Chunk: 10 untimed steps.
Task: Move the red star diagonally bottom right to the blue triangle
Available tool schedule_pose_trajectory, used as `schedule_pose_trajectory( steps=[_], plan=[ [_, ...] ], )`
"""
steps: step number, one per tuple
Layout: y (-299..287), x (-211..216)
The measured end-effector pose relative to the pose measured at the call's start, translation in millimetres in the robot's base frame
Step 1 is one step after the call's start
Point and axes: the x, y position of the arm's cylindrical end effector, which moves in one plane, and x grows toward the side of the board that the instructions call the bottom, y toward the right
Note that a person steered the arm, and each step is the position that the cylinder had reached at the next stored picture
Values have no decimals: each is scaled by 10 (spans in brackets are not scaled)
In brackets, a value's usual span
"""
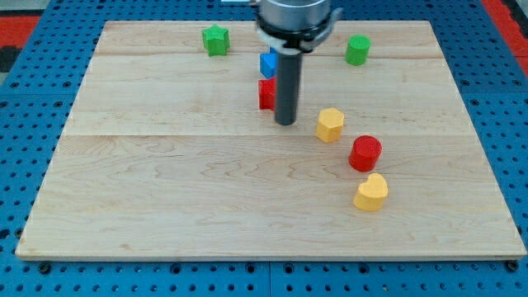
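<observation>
my tip down on the wooden board, touching the right side of a red block, shape half hidden by the rod. blue block directly above the red one, touching. no gripper, just a rod. elsewhere: green star, green cylinder, yellow hexagon, red cylinder, yellow heart.

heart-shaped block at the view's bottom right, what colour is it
Yellow: the heart-shaped block shows clearly in the camera view, just below the red cylinder.
</observation>
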Motion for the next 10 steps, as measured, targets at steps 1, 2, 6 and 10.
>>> schedule_pose_trajectory(
  steps=[1, 2, 6, 10],
  plan=[
    [462, 50],
    [924, 44],
    [-405, -587],
    [176, -649]
  ],
)
